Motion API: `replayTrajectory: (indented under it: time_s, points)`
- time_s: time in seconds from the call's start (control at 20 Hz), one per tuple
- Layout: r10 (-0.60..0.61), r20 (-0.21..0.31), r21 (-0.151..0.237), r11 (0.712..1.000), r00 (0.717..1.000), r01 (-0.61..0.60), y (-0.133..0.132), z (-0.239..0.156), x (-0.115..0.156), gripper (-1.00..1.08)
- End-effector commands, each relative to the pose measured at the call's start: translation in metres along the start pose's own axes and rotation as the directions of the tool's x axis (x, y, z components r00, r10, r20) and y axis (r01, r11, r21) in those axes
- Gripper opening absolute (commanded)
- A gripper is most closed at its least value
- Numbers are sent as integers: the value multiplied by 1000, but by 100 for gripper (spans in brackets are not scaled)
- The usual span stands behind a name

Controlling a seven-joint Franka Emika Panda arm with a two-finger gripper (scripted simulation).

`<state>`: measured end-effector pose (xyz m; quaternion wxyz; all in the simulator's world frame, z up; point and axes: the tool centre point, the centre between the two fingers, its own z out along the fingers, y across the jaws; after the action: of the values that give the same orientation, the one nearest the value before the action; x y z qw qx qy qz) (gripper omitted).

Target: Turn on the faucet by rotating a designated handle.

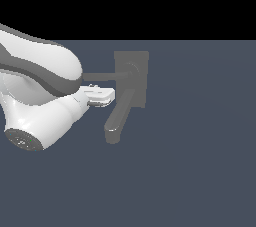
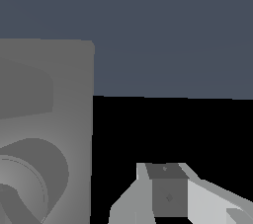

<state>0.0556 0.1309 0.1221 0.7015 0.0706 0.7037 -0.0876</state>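
Note:
The grey faucet's back plate (image 1: 136,88) stands in the middle of the exterior view. Its thin straight handle (image 1: 102,76) runs from a round hub (image 1: 131,69) toward the exterior view's left. The thick spout (image 1: 120,116) slants down to a rounded end. My gripper (image 1: 106,94) sits just under the handle and beside the spout's upper part; whether it touches either is unclear. In the wrist view the plate (image 2: 54,99) and hub (image 2: 24,183) fill one side, with two light grey finger (image 2: 165,191) parts showing. Its jaws' gap is hidden.
My white arm (image 1: 45,101) fills the exterior view's left side, covering the handle's far end. A flat blue-grey floor (image 1: 200,161) spreads around the faucet.

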Motion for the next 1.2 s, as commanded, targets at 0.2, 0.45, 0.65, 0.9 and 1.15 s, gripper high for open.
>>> replayTrajectory:
  time_s: [0.2, 0.45, 0.65, 0.9, 1.15]
  points:
    - [1, 0, 0, 1000, 1000, -1, 4, 0, -30, -100]
    - [0, 0, 0, 1000, 1000, 0, 7, 0, -53, -100]
    - [-4, -10, 5, 1000, 1000, 4, 2, 0, -50, -100]
    - [-3, -7, 4, 1000, 1000, 3, -3, 0, -68, -100]
    - [-2, -5, 3, 1000, 1000, 2, -8, 0, -87, -100]
